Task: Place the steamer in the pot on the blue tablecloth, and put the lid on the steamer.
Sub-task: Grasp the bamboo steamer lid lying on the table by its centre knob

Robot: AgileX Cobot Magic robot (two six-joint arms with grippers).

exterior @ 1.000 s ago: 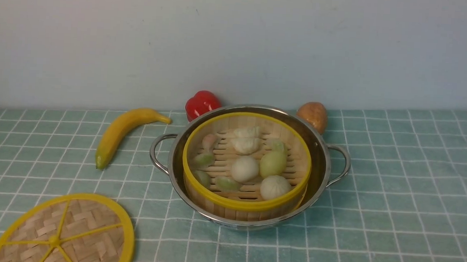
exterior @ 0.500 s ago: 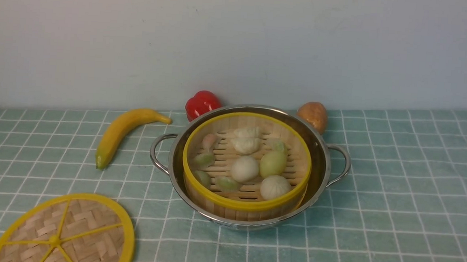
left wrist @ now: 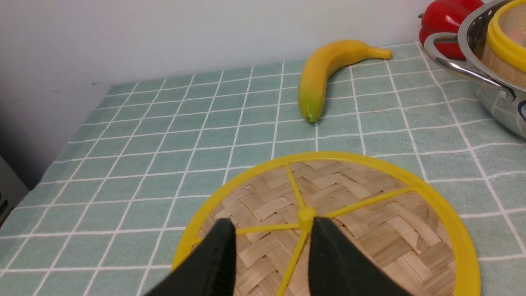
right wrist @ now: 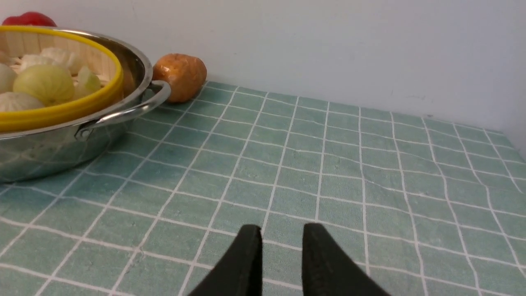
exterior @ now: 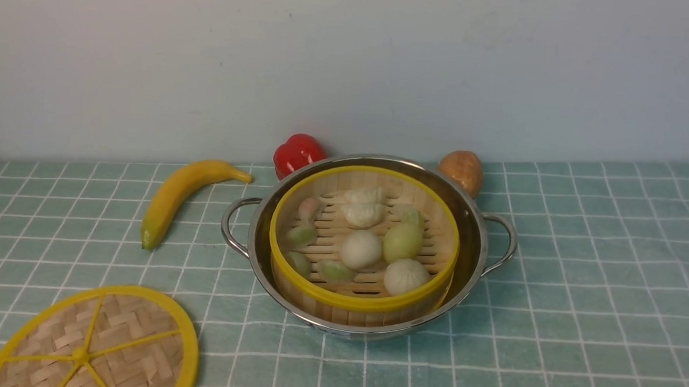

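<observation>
The steamer point(exterior: 362, 302) sits inside the pot point(exterior: 475, 225) on the blue tablecloth point(exterior: 584, 292), holding several buns and dumplings point(exterior: 360, 249). The lid point(exterior: 131, 348) lies flat on the cloth at the front left, apart from the pot. Neither gripper shows in the front view. In the left wrist view my left gripper point(left wrist: 272, 225) is open and empty, well above the table and short of the lid point(left wrist: 370, 213). In the right wrist view my right gripper point(right wrist: 282, 230) is empty with a narrow gap, over bare cloth to the right of the pot point(right wrist: 49, 152).
A banana point(exterior: 180, 192) lies left of the pot. A red pepper point(exterior: 298, 153) and a brown potato-like item point(exterior: 462, 169) sit behind the pot against the wall. The cloth's left edge point(left wrist: 61, 152) drops off near the lid.
</observation>
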